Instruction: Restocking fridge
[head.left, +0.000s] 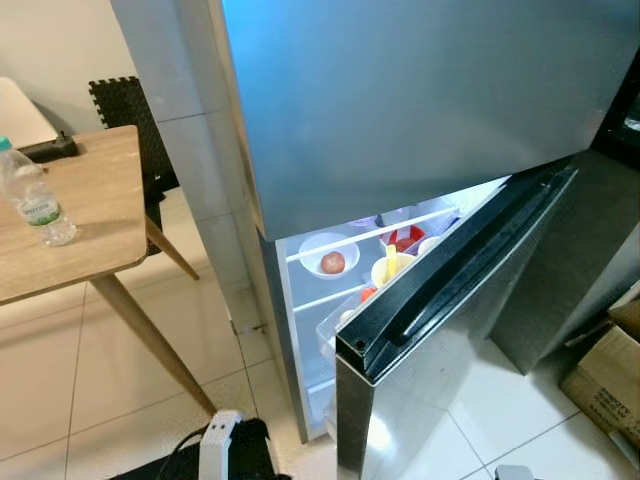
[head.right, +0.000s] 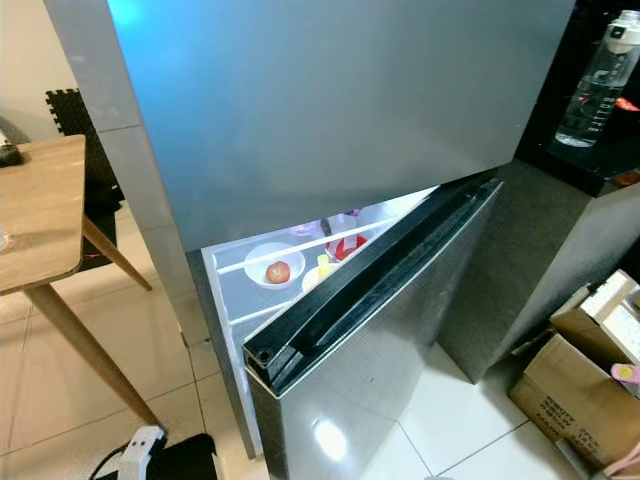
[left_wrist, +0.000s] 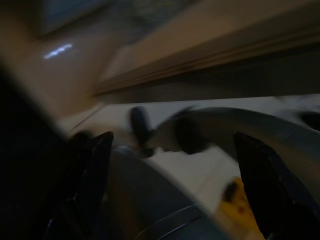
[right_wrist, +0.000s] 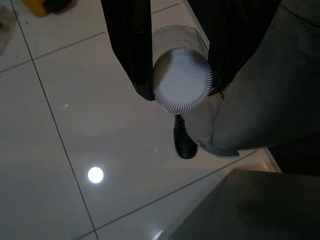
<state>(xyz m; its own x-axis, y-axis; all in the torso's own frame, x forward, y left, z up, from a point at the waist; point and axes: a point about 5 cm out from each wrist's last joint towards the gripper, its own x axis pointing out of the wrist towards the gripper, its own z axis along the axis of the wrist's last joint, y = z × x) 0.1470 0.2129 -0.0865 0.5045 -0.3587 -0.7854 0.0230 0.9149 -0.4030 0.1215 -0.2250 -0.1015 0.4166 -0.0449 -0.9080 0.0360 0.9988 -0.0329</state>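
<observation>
White floor tiles (right_wrist: 60, 125) lie under my right tool (right_wrist: 182, 80), clamped on a capped bottle (right_wrist: 183, 82) hanging low; left tool (left_wrist: 175, 165) looks open; next I'd lift it past the half-open fridge door (head.left: 450, 300) onto a shelf (head.left: 330, 245).

Head views sharp, lit by the fridge (head.left: 420, 130) interior; left wrist view dim, motion-blurred; lamp glare spots the floor tiles (right_wrist: 60, 150).

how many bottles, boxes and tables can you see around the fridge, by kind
bottles: 3 - on the table, on the dark counter, white-capped in the right gripper
cardboard boxes: 2
wooden tables: 1
total: 6
</observation>
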